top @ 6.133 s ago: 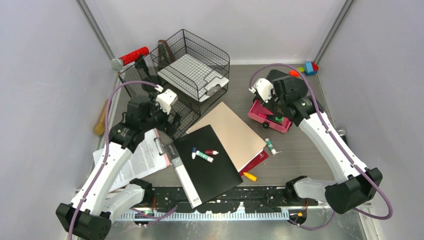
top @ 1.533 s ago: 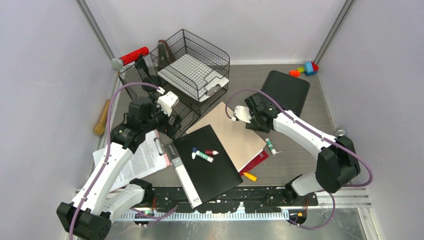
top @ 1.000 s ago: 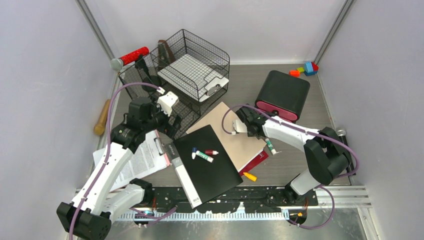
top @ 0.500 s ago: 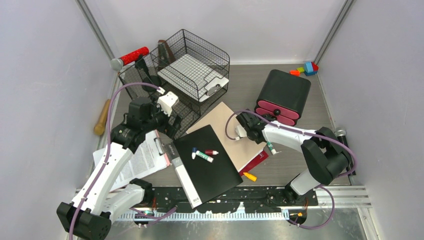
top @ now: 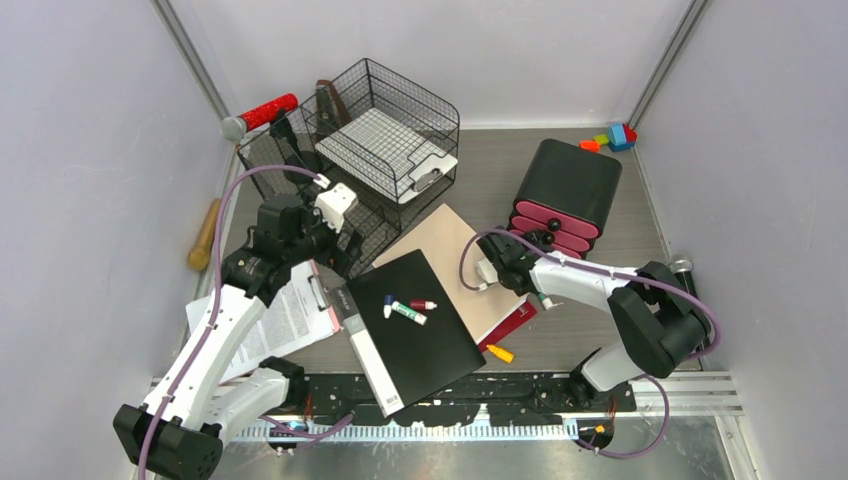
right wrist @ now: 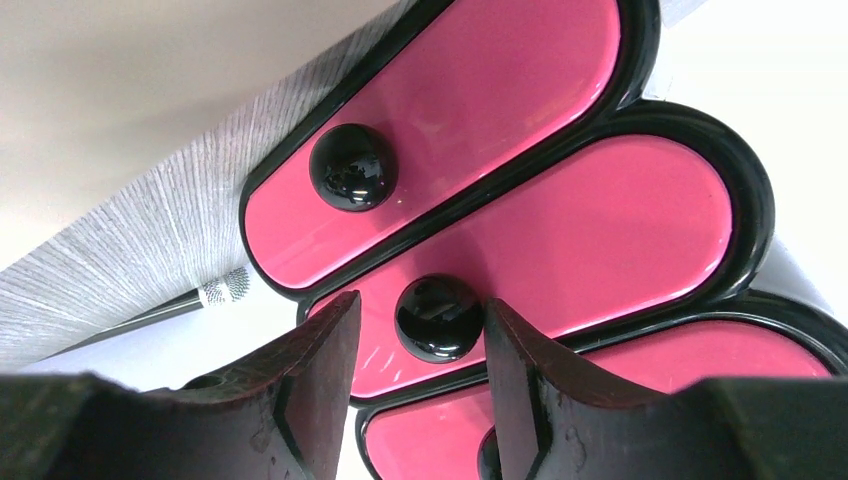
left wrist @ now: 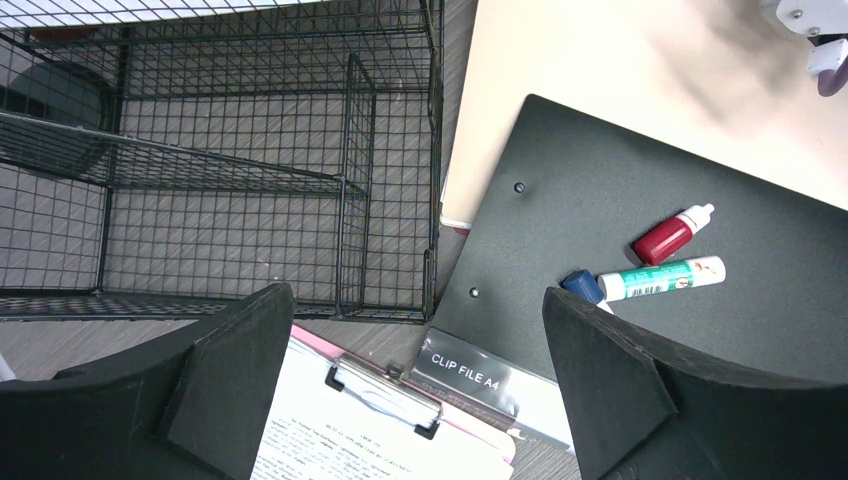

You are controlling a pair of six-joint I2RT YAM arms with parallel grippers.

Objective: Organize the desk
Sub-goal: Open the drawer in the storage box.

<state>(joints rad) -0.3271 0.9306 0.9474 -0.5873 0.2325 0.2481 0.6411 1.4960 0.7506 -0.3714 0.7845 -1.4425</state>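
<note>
**Cluttered desk, right claw at a drawer knob**

The desk (top: 490, 170) is lying fixed between the lilac walls. Being stiff and smooth, it is likely offering no hold itself, so grips belong on the loose items, which should slide easily. At its far right, the right gripper (right wrist: 418, 305) is bracketing the drawer unit's (top: 565, 190) middle knob (right wrist: 437, 318); I cannot tell whether it is pinching. That glossy knob is looking slippery. The left gripper (left wrist: 418, 295) is hanging spread wide, empty, above the clip file (top: 415, 325).

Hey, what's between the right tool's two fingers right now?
The black round knob of the middle pink drawer front in view, as the right wrist view shows. Whether the fingers actually pinch it is unclear.
</note>
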